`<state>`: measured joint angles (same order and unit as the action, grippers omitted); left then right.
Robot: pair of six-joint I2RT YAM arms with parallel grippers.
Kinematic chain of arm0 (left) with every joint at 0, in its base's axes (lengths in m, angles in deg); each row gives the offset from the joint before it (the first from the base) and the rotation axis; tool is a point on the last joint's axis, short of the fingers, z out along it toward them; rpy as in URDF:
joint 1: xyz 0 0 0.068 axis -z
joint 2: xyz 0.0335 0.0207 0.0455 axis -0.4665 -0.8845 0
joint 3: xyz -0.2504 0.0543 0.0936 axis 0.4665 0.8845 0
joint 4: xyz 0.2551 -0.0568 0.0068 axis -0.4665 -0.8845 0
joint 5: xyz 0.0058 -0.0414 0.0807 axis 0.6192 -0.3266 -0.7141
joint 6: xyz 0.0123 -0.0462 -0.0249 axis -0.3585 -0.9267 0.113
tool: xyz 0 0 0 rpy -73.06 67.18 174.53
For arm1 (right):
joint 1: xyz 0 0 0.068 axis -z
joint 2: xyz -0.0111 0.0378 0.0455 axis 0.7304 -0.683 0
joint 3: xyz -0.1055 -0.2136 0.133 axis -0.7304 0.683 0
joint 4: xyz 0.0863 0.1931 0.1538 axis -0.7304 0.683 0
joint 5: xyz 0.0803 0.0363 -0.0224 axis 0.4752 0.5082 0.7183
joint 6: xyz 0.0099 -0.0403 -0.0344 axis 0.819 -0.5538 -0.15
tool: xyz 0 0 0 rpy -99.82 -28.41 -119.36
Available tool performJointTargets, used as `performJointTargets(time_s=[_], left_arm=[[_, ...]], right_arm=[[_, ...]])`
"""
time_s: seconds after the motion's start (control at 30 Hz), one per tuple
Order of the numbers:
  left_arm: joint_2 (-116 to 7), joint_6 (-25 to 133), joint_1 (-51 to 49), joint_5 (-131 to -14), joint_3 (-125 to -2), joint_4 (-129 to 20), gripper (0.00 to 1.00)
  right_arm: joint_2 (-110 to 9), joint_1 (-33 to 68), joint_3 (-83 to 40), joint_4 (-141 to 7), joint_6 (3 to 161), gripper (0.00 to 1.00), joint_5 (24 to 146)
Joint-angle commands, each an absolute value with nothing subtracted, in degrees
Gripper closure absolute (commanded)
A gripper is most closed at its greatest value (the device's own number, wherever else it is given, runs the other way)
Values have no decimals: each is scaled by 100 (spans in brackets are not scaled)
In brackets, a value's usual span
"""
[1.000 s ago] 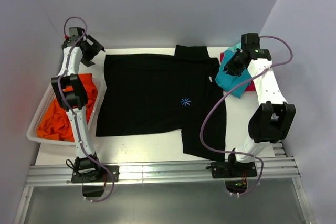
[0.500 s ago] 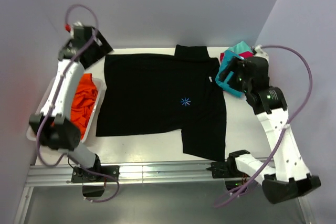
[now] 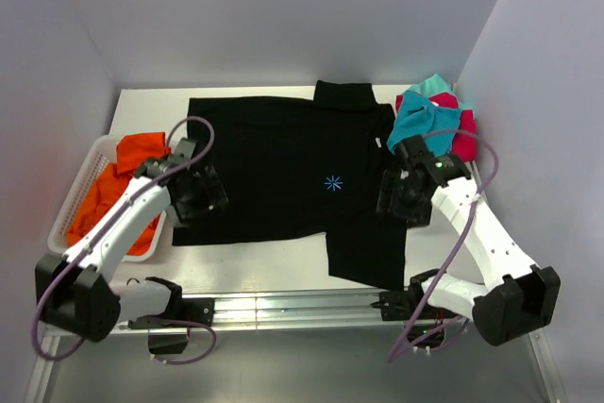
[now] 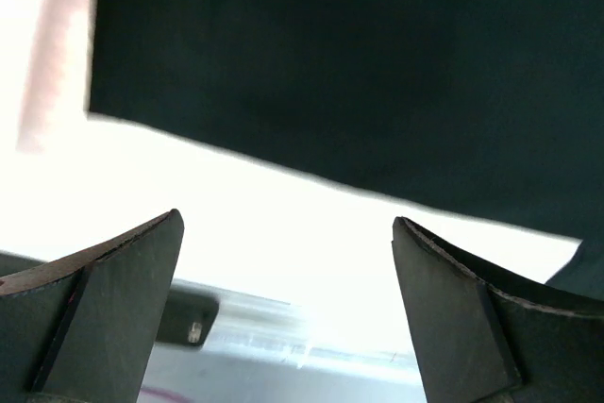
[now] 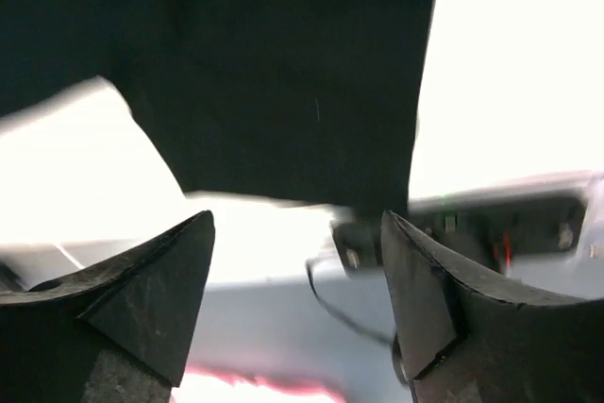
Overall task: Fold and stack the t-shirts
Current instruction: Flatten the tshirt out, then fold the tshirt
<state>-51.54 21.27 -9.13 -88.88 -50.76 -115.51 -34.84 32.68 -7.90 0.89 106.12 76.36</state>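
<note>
The large black t-shirt [image 3: 283,158] lies spread flat on the white table, its blue starburst mark [image 3: 332,182] facing up. A teal t-shirt [image 3: 422,120] sits on a pink-red one [image 3: 464,137] at the back right. An orange t-shirt [image 3: 111,203] fills the basket on the left. My left gripper [image 3: 201,195] hovers open over the black shirt's lower left edge. In the left wrist view the left gripper [image 4: 286,220] is empty, with the black shirt [image 4: 359,63] beyond it. My right gripper [image 3: 398,199] hangs open over the shirt's right edge. The right wrist view shows the right gripper [image 5: 297,216] empty below the black cloth [image 5: 283,63].
A white slatted basket [image 3: 68,233] stands at the table's left edge. An aluminium rail [image 3: 293,309] with both arm bases runs along the near edge. Grey walls close in the back and the right side.
Both arms swung from the back of the table down to the black shirt's sides. The right gripper opened and left the teal shirt on the pink-red one.
</note>
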Motion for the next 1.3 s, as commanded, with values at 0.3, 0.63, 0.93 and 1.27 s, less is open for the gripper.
performJointTargets(time_s=[0.3,0.63,0.93,1.27], left_arm=[[-3645,1167,365,-8379,-3812,-11994,3],[-3548,1096,708,-8581,-4005,-12134,4],[-3206,1342,735,-8730,-4304,-12626,4],[-2722,1439,726,-8695,-4058,-12855,3]], right_arm=[[-2171,1925,1192,1175,11358,28,8808],[-1520,1757,2872,-967,11868,31,9004],[-1282,1125,2303,-656,13510,36,7256],[-3364,395,1423,-1040,13864,33,6638]])
